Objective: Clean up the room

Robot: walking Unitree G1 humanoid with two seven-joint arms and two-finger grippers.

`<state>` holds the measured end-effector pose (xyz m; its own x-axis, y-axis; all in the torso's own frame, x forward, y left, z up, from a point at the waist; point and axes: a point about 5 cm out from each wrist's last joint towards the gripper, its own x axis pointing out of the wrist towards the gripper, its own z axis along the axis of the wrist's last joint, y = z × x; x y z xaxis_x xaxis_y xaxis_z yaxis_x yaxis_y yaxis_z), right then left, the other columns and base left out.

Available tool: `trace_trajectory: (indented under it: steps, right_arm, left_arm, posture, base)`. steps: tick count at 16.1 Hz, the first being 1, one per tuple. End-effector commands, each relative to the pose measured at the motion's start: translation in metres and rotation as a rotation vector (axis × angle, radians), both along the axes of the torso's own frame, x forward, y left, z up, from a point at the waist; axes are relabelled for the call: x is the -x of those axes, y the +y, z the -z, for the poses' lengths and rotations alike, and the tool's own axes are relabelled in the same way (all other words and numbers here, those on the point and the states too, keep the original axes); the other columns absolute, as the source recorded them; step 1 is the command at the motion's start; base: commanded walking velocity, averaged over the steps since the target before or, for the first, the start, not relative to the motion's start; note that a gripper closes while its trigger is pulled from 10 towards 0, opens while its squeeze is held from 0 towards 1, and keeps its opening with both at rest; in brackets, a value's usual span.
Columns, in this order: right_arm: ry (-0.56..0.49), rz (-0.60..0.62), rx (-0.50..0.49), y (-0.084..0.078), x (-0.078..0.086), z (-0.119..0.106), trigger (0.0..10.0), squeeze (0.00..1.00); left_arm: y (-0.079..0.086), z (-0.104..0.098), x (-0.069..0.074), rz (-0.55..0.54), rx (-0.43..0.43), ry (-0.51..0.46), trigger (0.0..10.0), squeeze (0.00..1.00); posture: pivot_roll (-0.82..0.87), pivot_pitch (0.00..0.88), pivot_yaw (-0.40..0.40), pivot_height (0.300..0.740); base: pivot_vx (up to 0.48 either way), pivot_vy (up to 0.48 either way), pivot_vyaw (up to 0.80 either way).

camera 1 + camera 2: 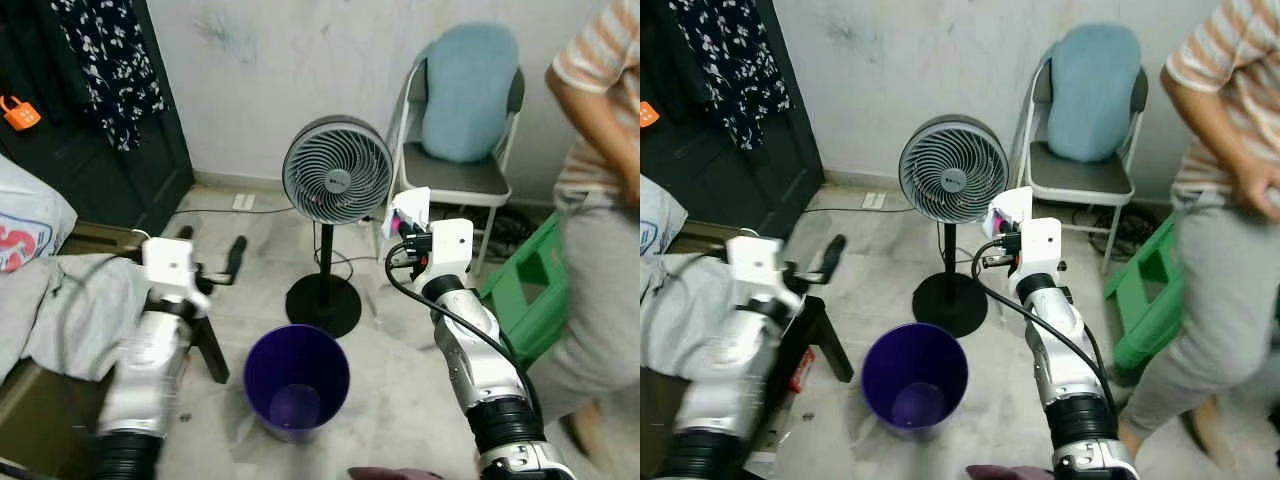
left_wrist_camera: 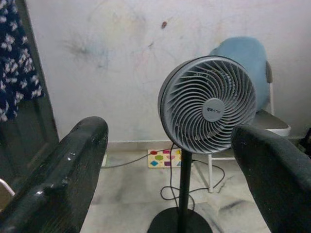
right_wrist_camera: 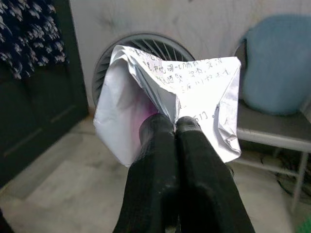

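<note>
Head views: the right gripper point(image 1: 403, 222) is raised in front of the robot, fingers pinched together on a crumpled white sheet of paper. The paper is held up in the air, beside the head of a grey standing fan point(image 1: 336, 168) and above floor level. A purple bin point(image 1: 296, 379) stands on the tiled floor between the two arms, just in front of the fan's round black base; the paper is beyond and to the right of the bin, not over it. The left gripper point(image 1: 212, 258) is also raised, fingers spread apart and holding nothing. A folding chair point(image 1: 462, 175) with a blue cushion point(image 1: 467, 90) stands against the wall behind the fan. A person point(image 1: 600, 210) in a striped shirt stands at the right, next to a green stool point(image 1: 530, 285). Grey cloth point(image 1: 75, 310) lies at the left

Left wrist view: both black fingers point(image 2: 63, 179) stand wide apart, the fan between them in the distance

Right wrist view: the two fingers point(image 3: 155, 179) are pressed together, clamping the paper point(image 3: 146, 104), which carries handwritten text; fan and chair lie behind it
</note>
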<state>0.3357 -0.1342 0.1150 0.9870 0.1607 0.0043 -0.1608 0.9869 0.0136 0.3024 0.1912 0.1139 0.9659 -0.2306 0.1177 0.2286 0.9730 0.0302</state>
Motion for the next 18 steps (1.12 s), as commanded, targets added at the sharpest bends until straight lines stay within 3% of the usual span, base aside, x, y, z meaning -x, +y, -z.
trace_trajectory:
  steps: [1, 3, 4, 8, 13, 18]
  right_arm:
    - [0.067, 0.032, -0.007, 0.002, -0.001, 0.005, 10.0, 0.0]
    - [0.156, 0.08, -0.02, 0.001, 0.001, 0.019, 10.0, 0.0]
    - [0.204, 0.124, -0.021, 0.001, 0.005, 0.027, 10.0, 0.0]
    - [0.234, 0.183, -0.028, 0.004, 0.002, 0.029, 10.0, 0.0]
    - [0.274, 0.181, -0.026, 0.022, -0.002, 0.036, 10.0, 0.0]
    - [0.308, 0.199, -0.033, 0.029, -0.004, 0.042, 10.0, 0.0]
  left_arm:
    - [0.002, 0.001, 0.005, 0.037, 0.003, 0.004, 10.0, 0.0]
    - [0.007, -0.003, 0.015, 0.046, -0.014, -0.026, 10.0, 0.0]
    - [0.015, -0.003, 0.027, 0.021, -0.031, -0.03, 10.0, 0.0]
    - [0.02, 0.005, 0.045, 0.099, -0.084, 0.047, 10.0, 0.0]
    - [0.012, -0.012, 0.048, 0.155, -0.111, 0.031, 10.0, 0.0]
    - [0.011, -0.016, 0.065, 0.183, -0.155, 0.052, 10.0, 0.0]
  posture:
    - [-0.05, 0.02, -0.044, 0.74]
    - [-0.03, 0.049, -0.043, 0.74]
    - [-0.02, 0.08, -0.023, 0.74]
    - [0.0, 0.17, 0.033, 0.74]
    - [0.03, 0.225, 0.064, 0.74]
    - [0.08, 0.272, 0.058, 0.74]
  base:
    - [0.0, 0.0, 0.0]
    - [0.0, 0.0, 0.0]
    - [0.0, 0.0, 0.0]
    - [0.0, 0.0, 0.0]
    - [0.0, 0.0, 0.65]
    - [0.0, 0.0, 0.0]
